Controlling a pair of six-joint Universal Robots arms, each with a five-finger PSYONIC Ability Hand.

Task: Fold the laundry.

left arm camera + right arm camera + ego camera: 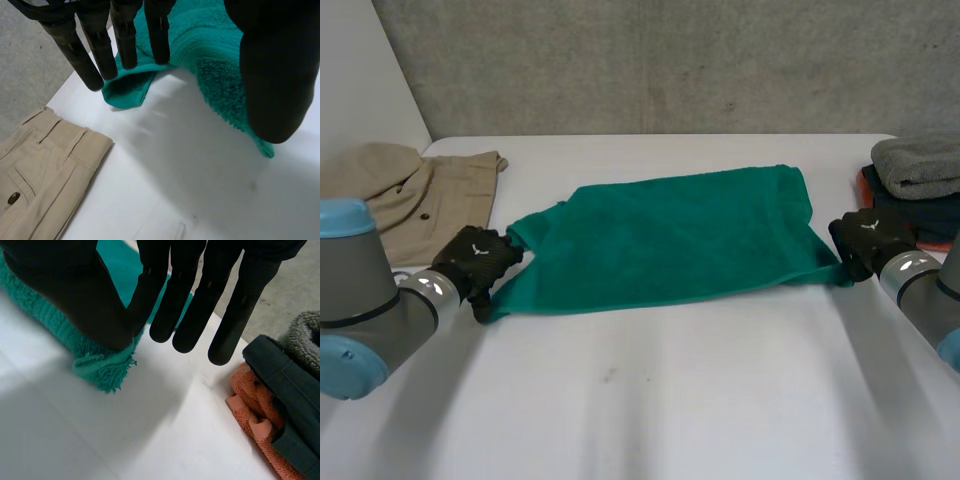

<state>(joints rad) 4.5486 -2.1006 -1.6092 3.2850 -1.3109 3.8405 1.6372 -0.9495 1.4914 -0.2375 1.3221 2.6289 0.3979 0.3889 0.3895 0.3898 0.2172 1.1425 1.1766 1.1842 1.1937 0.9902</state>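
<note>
Head view: a green towel lies spread across the middle of the white table, with a robot hand at each of its near corners. At the near-left corner the left hand has the cloth lying between open, straight fingers and thumb. The left wrist view shows the towel's edge raised off the table there, a shadow beneath it, and the corner tip hanging just past the thumb. At the near-right corner the right hand is clamped on the towel. In the right wrist view its thumb and nearest finger meet on the cloth and a frayed tip of green pokes out just below the pinch, while the other fingers stand straight and apart.

Far left on the table, well apart from the towel's middle but near its left corner, sits a pair of beige trousers — pleated, with a dark button showing.

At the right edge, just beside the right hand, stands a stack of folded laundry — a grey towel on top, a dark garment under it and an orange towel at the bottom. A grey wall runs behind the table's far edge.
</note>
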